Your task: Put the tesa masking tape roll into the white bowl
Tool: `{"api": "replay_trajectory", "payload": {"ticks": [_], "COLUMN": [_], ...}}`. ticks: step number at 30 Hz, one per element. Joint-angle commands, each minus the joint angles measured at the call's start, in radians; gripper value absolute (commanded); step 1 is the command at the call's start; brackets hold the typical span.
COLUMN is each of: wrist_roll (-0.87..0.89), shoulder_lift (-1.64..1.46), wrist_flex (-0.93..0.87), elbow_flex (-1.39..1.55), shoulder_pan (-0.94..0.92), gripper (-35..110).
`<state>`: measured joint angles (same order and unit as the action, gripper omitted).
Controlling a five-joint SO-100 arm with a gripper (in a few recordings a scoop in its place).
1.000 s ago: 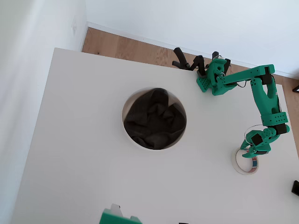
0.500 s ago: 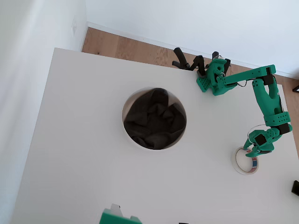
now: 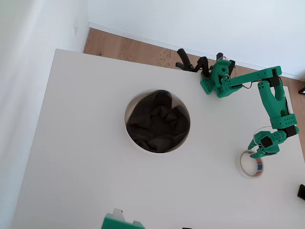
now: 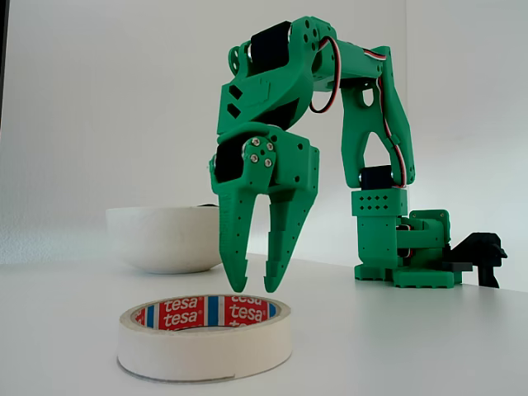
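Observation:
The tesa masking tape roll (image 3: pixel 251 163) (image 4: pixel 205 338) lies flat on the white table, a cream ring with a red-and-blue label inside its core. My green gripper (image 3: pixel 259 152) (image 4: pixel 253 287) points down and hangs just above the ring's far rim. Its fingers are open with nothing between them, and it does not touch the tape. The white bowl (image 3: pixel 127 125) (image 4: pixel 161 239), lined with dark cloth (image 3: pixel 157 121), sits mid-table, well to the left of the tape in the overhead view.
The arm's base (image 3: pixel 217 78) (image 4: pixel 400 256) is clamped at the table's far edge beside black clamps (image 3: pixel 190 63). A green object (image 3: pixel 119 222) pokes in at the bottom edge. The tape lies near the table's right edge.
In the overhead view the gripper has drifted slightly up, off the ring's middle toward its upper edge. The tape and bowl have not moved.

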<state>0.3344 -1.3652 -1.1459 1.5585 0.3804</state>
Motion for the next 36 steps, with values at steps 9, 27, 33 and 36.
{"api": "replay_trajectory", "payload": {"ticks": [9, 27, 33, 36], "wrist_roll": [0.058, 0.035, 0.017, 0.011], "shoulder_lift": [-0.02, 0.011, 0.018, 0.02], "wrist_flex": [-0.077, -0.012, -0.06, -0.084], "elbow_flex": [-0.044, -0.057, -0.132, -0.161], "shoulder_pan": [0.074, 0.04, -0.025, -0.04], "gripper": [9, 12, 12, 12]}}
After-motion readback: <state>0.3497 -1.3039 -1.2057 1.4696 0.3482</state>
